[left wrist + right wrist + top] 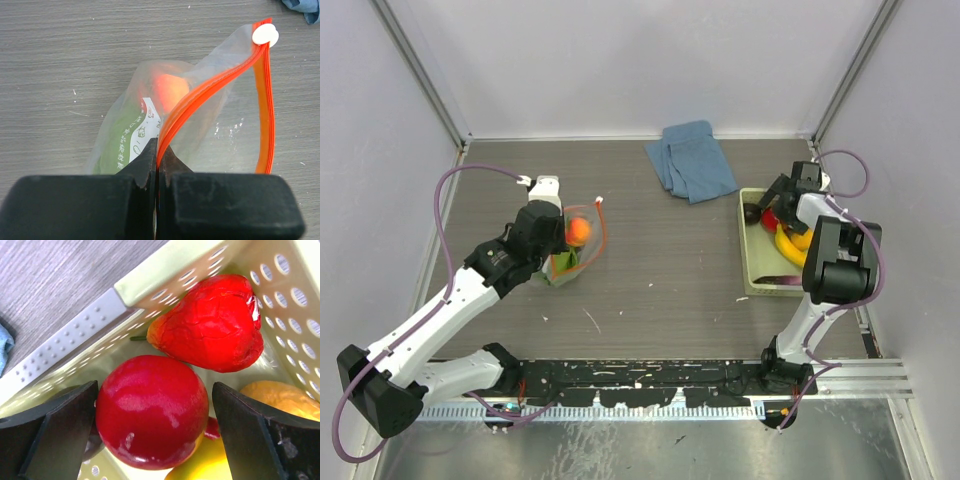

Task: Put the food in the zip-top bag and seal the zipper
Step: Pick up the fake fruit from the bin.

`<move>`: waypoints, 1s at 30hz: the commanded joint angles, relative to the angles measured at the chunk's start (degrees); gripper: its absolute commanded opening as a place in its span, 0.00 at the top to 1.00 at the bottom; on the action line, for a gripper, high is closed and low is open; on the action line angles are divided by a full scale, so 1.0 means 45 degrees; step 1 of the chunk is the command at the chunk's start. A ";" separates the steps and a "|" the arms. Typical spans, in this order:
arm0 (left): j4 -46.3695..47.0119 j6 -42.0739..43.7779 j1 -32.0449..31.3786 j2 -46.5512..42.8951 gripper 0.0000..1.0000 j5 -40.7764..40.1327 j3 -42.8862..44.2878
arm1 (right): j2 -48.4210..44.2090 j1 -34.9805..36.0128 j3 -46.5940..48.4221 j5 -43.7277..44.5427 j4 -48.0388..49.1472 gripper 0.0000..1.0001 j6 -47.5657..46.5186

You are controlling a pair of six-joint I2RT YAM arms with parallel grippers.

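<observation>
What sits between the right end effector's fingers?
A glossy red round fruit fills the gap between the right end effector's open fingers; the right wrist view shows it.

Left arm [440,310], right arm [808,318]: white links, black joints, looping purple cables, black wedge jaws.

A blue cloth [691,160] is lying near twelve o'clock on the grey table [660,290]; a pale slatted basket [747,255] is sitting at three.
</observation>
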 commanded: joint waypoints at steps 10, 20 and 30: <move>0.0709 0.0040 0.0042 -0.0326 1.00 -0.0097 0.0046 | -0.0287 -0.0006 -0.0183 -0.0612 0.0088 0.13 -0.0126; 0.0746 0.0053 0.0042 -0.0226 1.00 -0.0125 0.0064 | -0.2725 0.0023 -0.1760 -0.0620 0.0854 0.31 0.0214; 0.0942 0.0098 0.0042 -0.0111 1.00 0.0484 0.0045 | -0.5814 0.0722 -0.3107 -0.0326 0.1337 0.34 0.0044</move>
